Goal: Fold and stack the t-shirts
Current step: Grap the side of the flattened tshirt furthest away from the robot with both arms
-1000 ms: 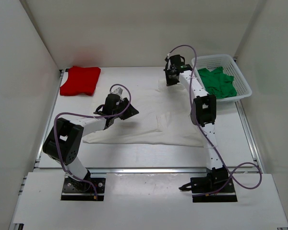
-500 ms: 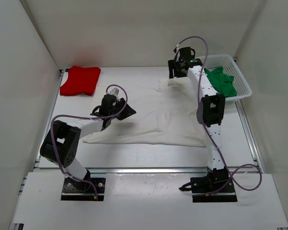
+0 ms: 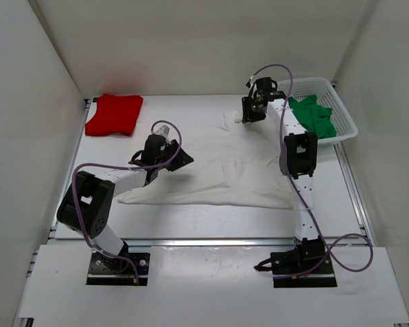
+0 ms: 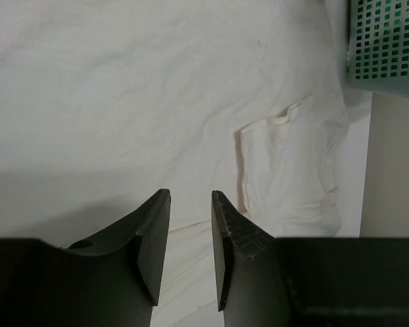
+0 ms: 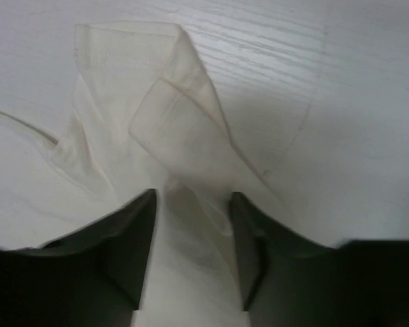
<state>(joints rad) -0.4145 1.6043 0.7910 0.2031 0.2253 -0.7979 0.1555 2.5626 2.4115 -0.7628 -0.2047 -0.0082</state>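
Note:
The white t-shirt (image 3: 211, 178) lies spread and creased across the middle of the table. My left gripper (image 3: 181, 159) hovers over its left part, open, with only cloth (image 4: 123, 102) below the jaws (image 4: 189, 197). My right gripper (image 3: 249, 117) is at the shirt's far corner, open, its jaws (image 5: 193, 199) either side of a raised fold of the sleeve (image 5: 180, 109) without pinching it. The red t-shirt (image 3: 114, 113) lies folded at the far left. The green t-shirt (image 3: 312, 117) sits crumpled in the basket.
A white mesh basket (image 3: 343, 112) stands at the far right, also seen in the left wrist view (image 4: 382, 41). Another bunched sleeve (image 4: 286, 170) lies near it. White walls close in the table on three sides.
My right gripper has opened and let go of the white sleeve at the far corner, lifting slightly and settling back over it. The left arm shifted only a little.

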